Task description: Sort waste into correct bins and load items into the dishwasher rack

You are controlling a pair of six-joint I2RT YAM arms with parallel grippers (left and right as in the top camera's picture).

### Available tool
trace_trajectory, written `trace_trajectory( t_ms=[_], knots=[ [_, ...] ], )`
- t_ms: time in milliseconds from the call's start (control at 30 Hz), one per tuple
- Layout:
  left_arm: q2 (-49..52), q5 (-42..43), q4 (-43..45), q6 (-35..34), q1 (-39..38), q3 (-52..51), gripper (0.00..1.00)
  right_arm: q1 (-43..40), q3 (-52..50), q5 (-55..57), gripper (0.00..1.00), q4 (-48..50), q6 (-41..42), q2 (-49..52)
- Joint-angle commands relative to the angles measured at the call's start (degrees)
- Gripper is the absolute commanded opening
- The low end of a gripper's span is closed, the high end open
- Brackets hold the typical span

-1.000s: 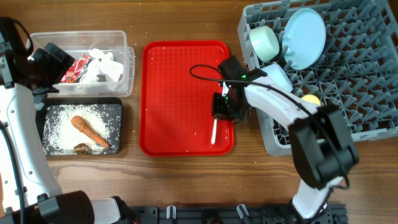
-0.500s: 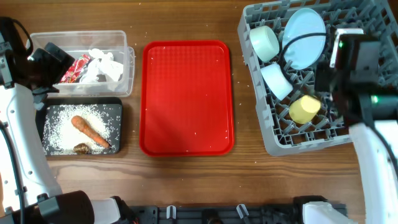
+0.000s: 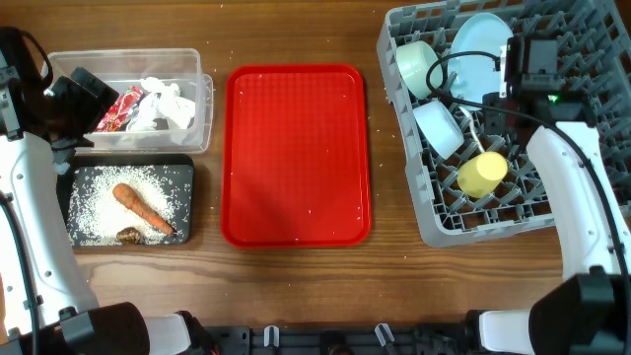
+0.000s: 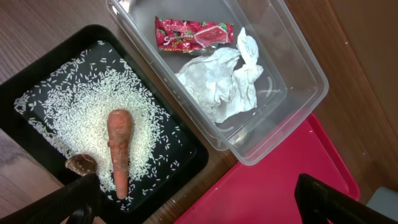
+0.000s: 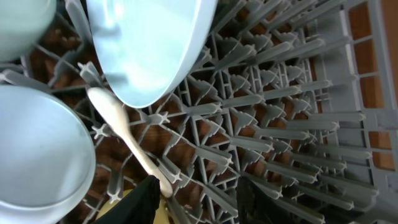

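The dishwasher rack (image 3: 582, 128) holds the light blue plate (image 3: 483, 49), pale green bowl (image 3: 419, 67), light blue bowl (image 3: 439, 126), yellow cup (image 3: 481, 173) and white spoon (image 3: 475, 123). My right gripper (image 3: 501, 99) hovers open over the rack (image 5: 280, 112). The spoon (image 5: 124, 130) lies between pegs with its handle end at my left finger (image 5: 199, 202). My left gripper (image 3: 74, 94) is open and empty (image 4: 208, 199). The clear tub (image 3: 202, 99) holds tissue (image 4: 217, 81) and red wrapper (image 4: 193, 34). The black tray (image 3: 128, 160) holds the carrot (image 4: 120, 146), rice (image 4: 74, 106) and brown scrap (image 4: 81, 163).
The flat red serving tray (image 3: 296, 148) lies in the middle of the wooden table, between the bins and the rack. The right half of the rack has bare pegs.
The spoon has left the red tray and now lies in the rack. My right arm has swung from the tray to over the rack. The left arm has not moved.
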Motion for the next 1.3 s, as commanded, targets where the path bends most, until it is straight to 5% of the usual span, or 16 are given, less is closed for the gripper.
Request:
trace_trajectory(
  t_ms=[0, 33, 67, 200, 267, 367, 467, 600, 700, 800, 933, 1267],
  knots=[
    [-0.7, 0.4, 0.2, -0.5, 0.4, 0.2, 1.0, 0.0, 0.0, -4.1, 0.43, -1.2, 3.3, -11.3],
    [-0.7, 0.4, 0.2, -0.5, 0.4, 0.2, 1.0, 0.1, 0.0, -11.2, 0.51, -2.1, 3.3, -17.2],
    [-0.7, 0.4, 0.2, -0.5, 0.4, 0.2, 1.0, 0.2, 0.0, -17.6, 1.0, -2.3, 3.2, -22.0],
    [-0.7, 0.4, 0.2, -0.5, 0.4, 0.2, 1.0, 0.2, 0.0, -36.6, 1.0, -2.8, 3.3, -40.4],
    [-0.7, 0.4, 0.2, -0.5, 0.4, 0.2, 1.0, 0.2, 0.0, -36.6, 1.0, -2.8, 3.3, -46.9],
    [-0.7, 0.4, 0.2, -0.5, 0.4, 0.2, 1.0, 0.2, 0.0, -26.8, 1.0, -17.4, -1.7, -53.8],
    [-0.7, 0.4, 0.2, -0.5, 0.4, 0.2, 1.0, 0.2, -0.2, -23.8, 1.0, -18.2, -2.0, -55.0],
    [-0.7, 0.4, 0.2, -0.5, 0.4, 0.2, 1.0, 0.2, -10.7, -25.2, 1.0, 0.5, -4.6, -58.4],
    [-0.7, 0.4, 0.2, -0.5, 0.4, 0.2, 1.0, 0.2, -35.4, -35.7, 1.0, 24.4, -3.2, -67.8],
    [-0.7, 0.4, 0.2, -0.5, 0.4, 0.2, 1.0, 0.3, -56.2, -36.0, 1.0, 40.6, 9.2, -78.2],
    [-0.7, 0.4, 0.2, -0.5, 0.4, 0.2, 1.0, 0.4, -71.7, -34.0, 1.0, 47.7, 17.8, -88.3],
    [-0.7, 0.4, 0.2, -0.5, 0.4, 0.2, 1.0, 0.8, -75.9, -32.3, 1.0, 48.5, 19.4, -87.9]
  ],
)
